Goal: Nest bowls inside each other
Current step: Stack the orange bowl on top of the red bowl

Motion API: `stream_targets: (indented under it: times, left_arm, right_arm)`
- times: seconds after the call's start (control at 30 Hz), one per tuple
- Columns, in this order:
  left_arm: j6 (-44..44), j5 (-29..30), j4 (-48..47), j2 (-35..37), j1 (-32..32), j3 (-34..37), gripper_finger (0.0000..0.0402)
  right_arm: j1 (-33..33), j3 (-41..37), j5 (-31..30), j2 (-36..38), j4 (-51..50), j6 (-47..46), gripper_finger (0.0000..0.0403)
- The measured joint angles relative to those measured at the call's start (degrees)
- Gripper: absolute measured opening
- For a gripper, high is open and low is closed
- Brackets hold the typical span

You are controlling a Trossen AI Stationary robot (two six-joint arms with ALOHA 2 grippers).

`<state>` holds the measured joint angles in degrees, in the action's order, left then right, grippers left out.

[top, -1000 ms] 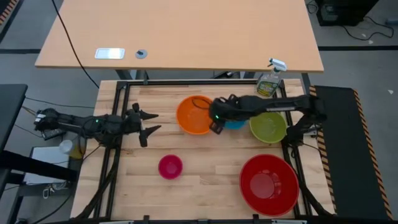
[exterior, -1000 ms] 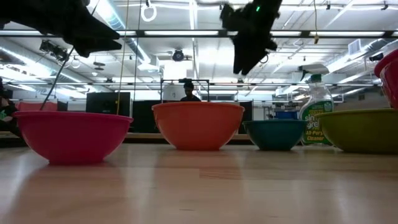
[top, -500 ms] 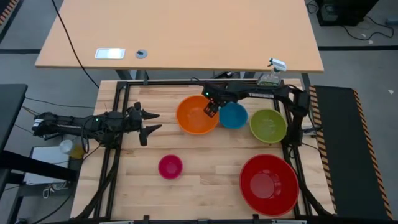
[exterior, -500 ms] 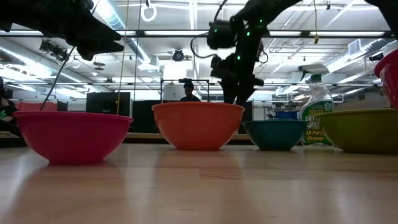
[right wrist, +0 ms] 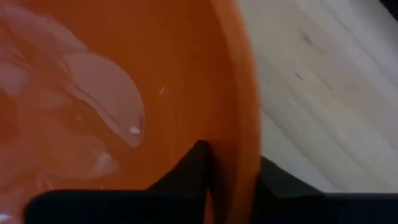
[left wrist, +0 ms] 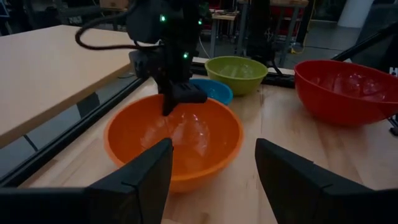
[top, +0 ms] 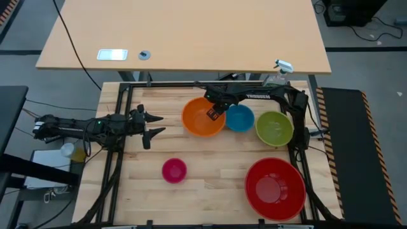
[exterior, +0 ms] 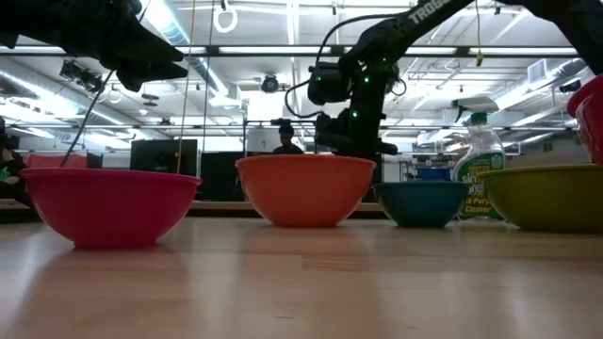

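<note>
Place: robotics lab or workshop hall | Signs: long rows of ceiling strip lights (exterior: 283,49) over an open floor; wooden worktable (top: 210,184) held in a black metal frame (top: 172,84); second plain desk (top: 184,32) behind it; cables on the floor (top: 381,28); a person (exterior: 285,137) at far benches

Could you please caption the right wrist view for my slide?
Right gripper pinching the orange bowl's rim, one finger inside and one outside.
</note>
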<state>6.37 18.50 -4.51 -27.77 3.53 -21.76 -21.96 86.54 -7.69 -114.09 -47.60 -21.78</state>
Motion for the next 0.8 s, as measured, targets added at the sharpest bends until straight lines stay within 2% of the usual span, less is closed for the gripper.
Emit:
stream_targets:
  times: [0.13, 0.27, 0.5, 0.8]
  left_arm:
    - [-0.1, 0.0, 0.0, 0.0, 0.0, 0.0, 0.0231]
    - [-0.1, 0.0, 0.0, 0.0, 0.0, 0.0, 0.0231]
    - [-0.1, 0.0, 0.0, 0.0, 0.0, 0.0, 0.0231]
    - [-0.1, 0.0, -0.1, 0.0, 0.0, 0.0, 0.0231]
  right_arm:
    - [0.0, 0.2, 4.0, 1.8, 2.4, -0.4, 0.0016]
    - [0.1, -0.3, 6.3, 3.9, 3.0, 0.1, 0.0016]
    - [1.1, -0.3, 6.7, 11.9, -4.3, 0.1, 0.0015]
    - [8.7, -0.2, 19.8, 25.1, -11.4, -0.6, 0.0017]
